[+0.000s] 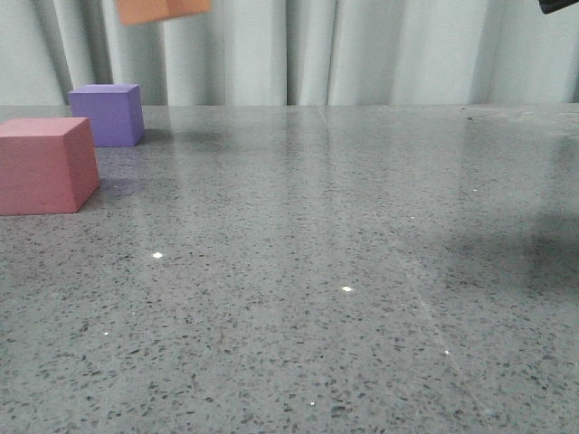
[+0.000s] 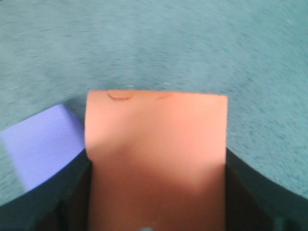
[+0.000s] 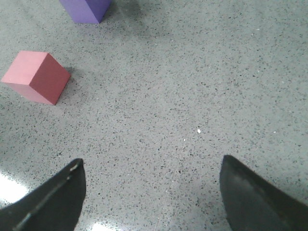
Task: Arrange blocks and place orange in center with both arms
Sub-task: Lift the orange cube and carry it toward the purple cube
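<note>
The orange block (image 2: 156,159) is clamped between the two dark fingers (image 2: 45,197) of the left end effector (image 2: 156,192) and is held in the air, well above the grey speckled worktop (image 1: 344,271). The purple block (image 1: 109,114) rests on the worktop below and just beside the orange block. The pink block (image 1: 45,165) rests near the purple block, on its front side, not touching it. The right end effector (image 3: 153,192) is held over the worktop, well apart from the purple block, with its fingers spread and nothing between them.
</note>
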Controlling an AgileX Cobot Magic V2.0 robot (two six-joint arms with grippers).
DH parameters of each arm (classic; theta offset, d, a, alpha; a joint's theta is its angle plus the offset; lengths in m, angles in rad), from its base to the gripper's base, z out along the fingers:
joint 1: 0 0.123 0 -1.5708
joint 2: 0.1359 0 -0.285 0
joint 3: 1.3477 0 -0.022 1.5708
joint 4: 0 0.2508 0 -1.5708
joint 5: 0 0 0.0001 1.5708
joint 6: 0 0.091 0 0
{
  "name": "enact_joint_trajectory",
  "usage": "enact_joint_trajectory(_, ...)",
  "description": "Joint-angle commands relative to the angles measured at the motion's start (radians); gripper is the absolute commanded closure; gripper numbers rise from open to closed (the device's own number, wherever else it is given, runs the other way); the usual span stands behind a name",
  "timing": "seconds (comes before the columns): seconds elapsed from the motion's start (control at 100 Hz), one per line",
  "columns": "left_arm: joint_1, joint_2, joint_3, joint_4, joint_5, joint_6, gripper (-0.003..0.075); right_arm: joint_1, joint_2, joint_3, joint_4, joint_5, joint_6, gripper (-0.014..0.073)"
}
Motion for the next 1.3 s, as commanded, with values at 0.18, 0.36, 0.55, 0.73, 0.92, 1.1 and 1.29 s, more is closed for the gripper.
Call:
enact_joint_trajectory(0.18, 0.023, -0.141, 0.042, 0.117, -0.001, -0.149, 0.0563, 0.0, -0.018, -0.027, -0.008, -0.085, -0.008, 0.0025)
enact_joint_trajectory(0.36, 0.023, -0.202, 0.169, 0.232, -0.001, -0.252, 0.0563, 0.0, -0.018, -0.027, -0.008, -0.085, -0.008, 0.0025)
enact_joint_trajectory(0.55, 0.023, -0.217, 0.282, 0.272, -0.006, -0.359, 0.0563, 0.0, -0.018, -0.027, -0.008, -0.088, -0.008, 0.0025)
enact_joint_trajectory(0.73, 0.023, -0.217, 0.373, 0.272, -0.063, -0.445, 0.0563, 0.0, -0.018, -0.027, -0.008, -0.088, -0.008, 0.0025)
enact_joint_trajectory(0.92, 0.023, -0.217, 0.414, 0.272, -0.116, -0.455, 0.0563, 0.0, -0.018, -0.027, -0.008, -0.089, -0.008, 0.0025)
enact_joint_trajectory(1.1, 0.023, -0.196, 0.418, 0.258, -0.136, -0.455, 0.0563, 0.0, -0.018, -0.027, -0.008, -0.091, -0.008, 0.0025)
enact_joint_trajectory(1.29, 0.023, -0.146, 0.418, 0.256, -0.143, -0.455, 0.0563, 0.0, -0.018, -0.027, -0.008, -0.091, -0.008, 0.0025)
